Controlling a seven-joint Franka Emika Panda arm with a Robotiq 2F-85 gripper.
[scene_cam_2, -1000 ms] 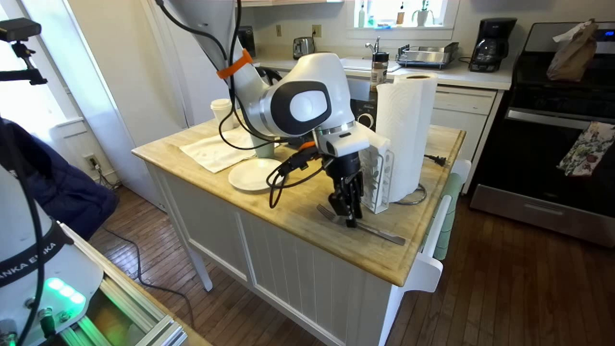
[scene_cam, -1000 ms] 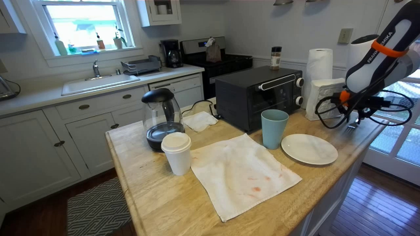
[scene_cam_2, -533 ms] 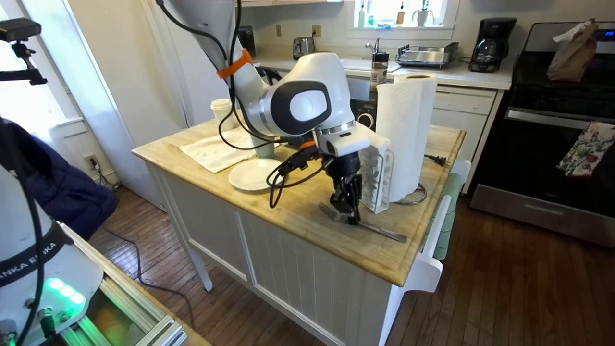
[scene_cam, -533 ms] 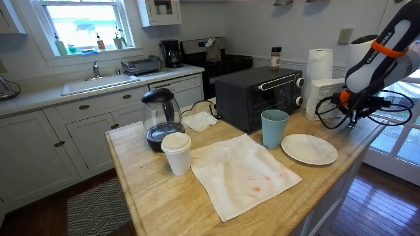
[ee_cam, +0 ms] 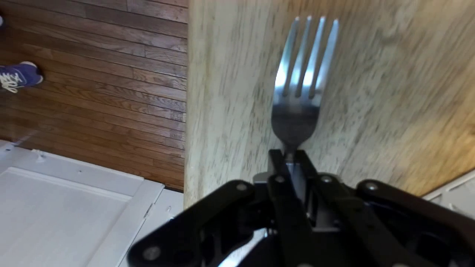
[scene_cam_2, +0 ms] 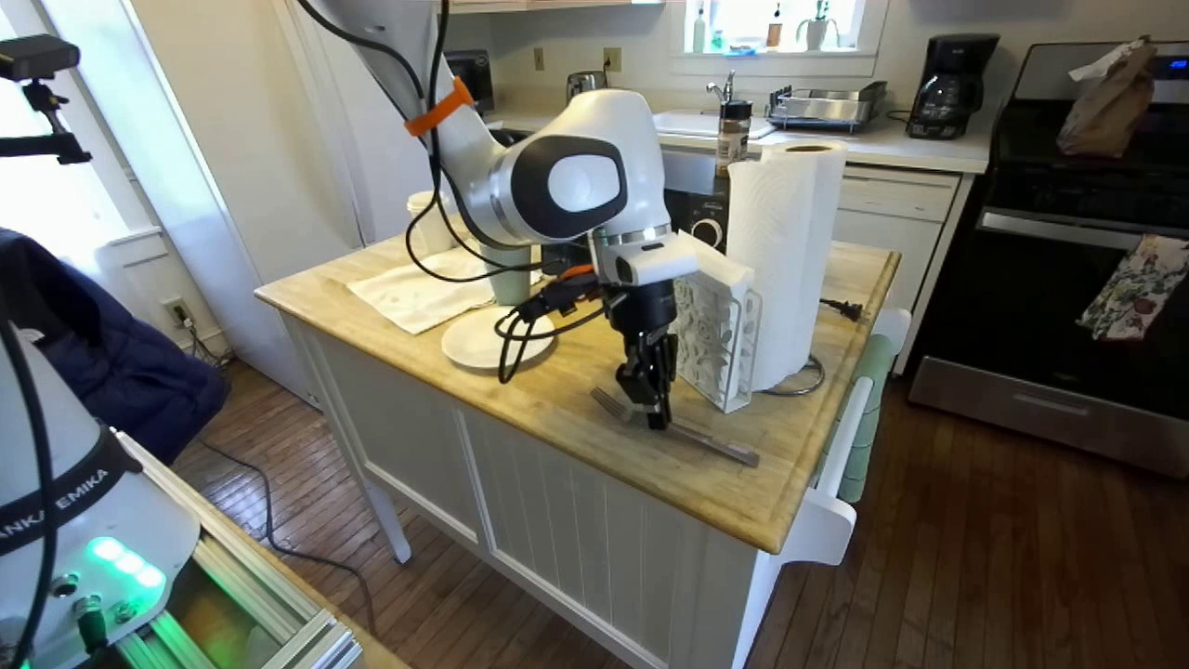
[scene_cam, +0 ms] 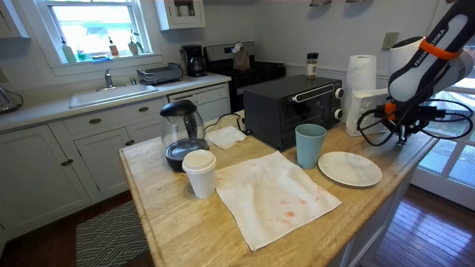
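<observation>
My gripper (ee_cam: pixel 289 154) is shut on a metal fork (ee_cam: pixel 295 120) at its neck, just behind the head. In the wrist view the tines point away from the jaws; the jaws hide most of the handle. In an exterior view the gripper (scene_cam_2: pixel 656 413) is low over the wooden island top, and the fork's handle (scene_cam_2: pixel 720 444) sticks out toward the near corner. I cannot tell if the fork touches the wood. The fork tines also show under the gripper in an exterior view (scene_cam: pixel 400 142). The white napkin holder (scene_cam_2: pixel 715 348) stands close beside the gripper.
A white plate (scene_cam: pixel 350 168), a teal cup (scene_cam: pixel 310 146), a stained cloth (scene_cam: pixel 274 200), a lidded paper cup (scene_cam: pixel 200 178) and a glass kettle (scene_cam: pixel 185 148) stand on the island. A toaster oven (scene_cam: pixel 267 107) and paper towel roll (scene_cam_2: pixel 790 269) are behind. The island edge (ee_cam: pixel 191 111) is near.
The gripper closed on the fork. The arm and fork then shifted together a little toward the plate side, left in an exterior view, away from the napkin holder.
</observation>
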